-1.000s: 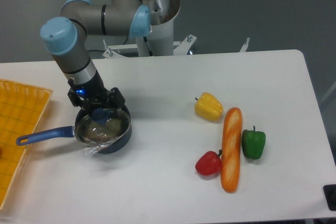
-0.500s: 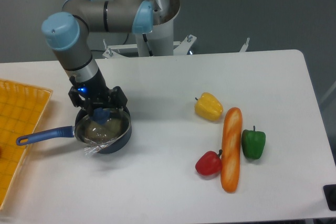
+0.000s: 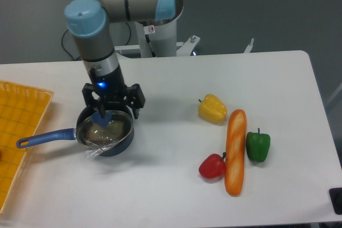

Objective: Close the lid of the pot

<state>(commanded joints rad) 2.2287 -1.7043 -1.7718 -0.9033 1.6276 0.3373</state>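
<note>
The dark navy pot stands at the left of the table, its long blue handle pointing left. The clear glass lid with its blue knob lies on top of the pot. Its rim sticks out a little past the pot's front-left edge. My gripper is open and empty. It hangs just above the pot's far rim, slightly right of the knob and not touching it.
An orange-yellow tray lies at the left edge, next to the handle's tip. A yellow pepper, a baguette, a green pepper and a red pepper lie at the right.
My gripper has let go of the lid's knob, lifted and moved a little to the right. The lid stays on the pot, which has not moved.
</note>
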